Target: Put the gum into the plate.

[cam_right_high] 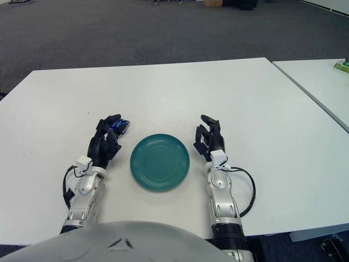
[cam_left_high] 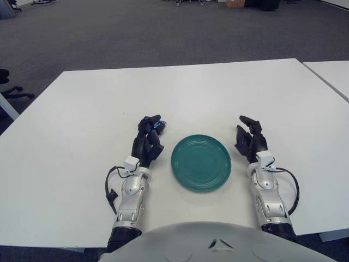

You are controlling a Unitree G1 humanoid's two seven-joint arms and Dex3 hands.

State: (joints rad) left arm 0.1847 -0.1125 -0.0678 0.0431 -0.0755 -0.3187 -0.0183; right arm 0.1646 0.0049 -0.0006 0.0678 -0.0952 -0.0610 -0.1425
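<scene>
A small blue pack of gum [cam_left_high: 161, 126] lies on the white table [cam_left_high: 191, 93], just left of and behind the teal plate [cam_left_high: 201, 162]. My left hand [cam_left_high: 151, 131] is over the gum, its dark fingers [cam_left_high: 146, 124] open above it, so only a blue edge shows; the gum also shows in the right eye view [cam_right_high: 122, 126]. The plate holds nothing. My right hand [cam_left_high: 248, 137] rests on the table right of the plate, fingers relaxed and holding nothing.
A second white table [cam_left_high: 334, 73] stands at the right across a narrow gap, with a small green item [cam_right_high: 342, 65] on it. Grey carpet lies beyond the table's far edge. A black chair base [cam_left_high: 10, 91] stands at the left.
</scene>
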